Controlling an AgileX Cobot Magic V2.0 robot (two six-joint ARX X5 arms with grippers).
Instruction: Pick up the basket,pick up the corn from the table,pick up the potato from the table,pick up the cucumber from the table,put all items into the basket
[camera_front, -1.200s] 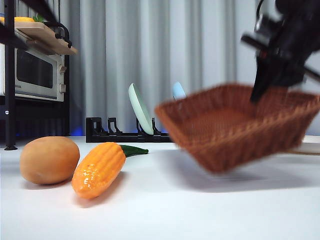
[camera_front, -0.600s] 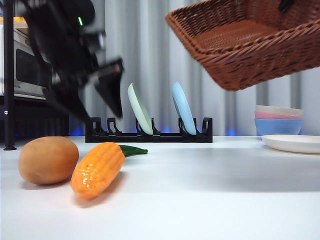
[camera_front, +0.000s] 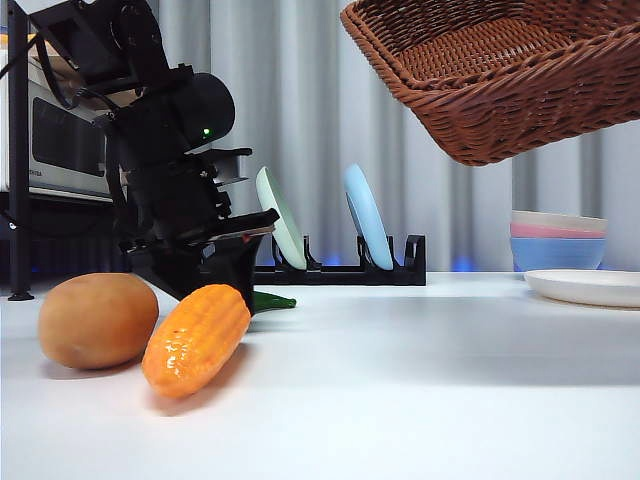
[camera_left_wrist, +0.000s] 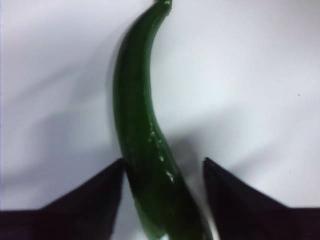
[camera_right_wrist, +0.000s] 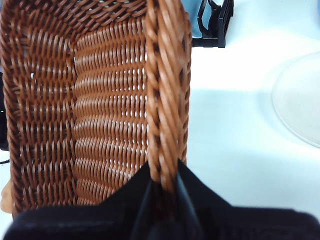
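Observation:
The brown wicker basket (camera_front: 500, 75) hangs tilted high at the right of the front view. My right gripper (camera_right_wrist: 162, 172) is shut on the basket's rim (camera_right_wrist: 167, 95). The potato (camera_front: 97, 320) and the orange corn (camera_front: 197, 338) lie side by side on the white table (camera_front: 420, 390) at the left. Behind the corn lies the green cucumber (camera_front: 270, 300), mostly hidden. My left gripper (camera_front: 215, 275) has come down behind the corn. In the left wrist view the left gripper (camera_left_wrist: 162, 162) is open, one jaw on each side of the cucumber (camera_left_wrist: 140, 125), not closed on it.
A black dish rack (camera_front: 340, 270) with a green plate (camera_front: 280, 220) and a blue plate (camera_front: 365, 215) stands at the back. Stacked bowls (camera_front: 558, 240) and a white plate (camera_front: 590, 287) sit at the right. A microwave (camera_front: 65, 150) on a shelf is at far left.
The left arm has dropped from above the vegetables down to the table, its jaws now astride the cucumber. The basket was lifted off the table and stays held high.

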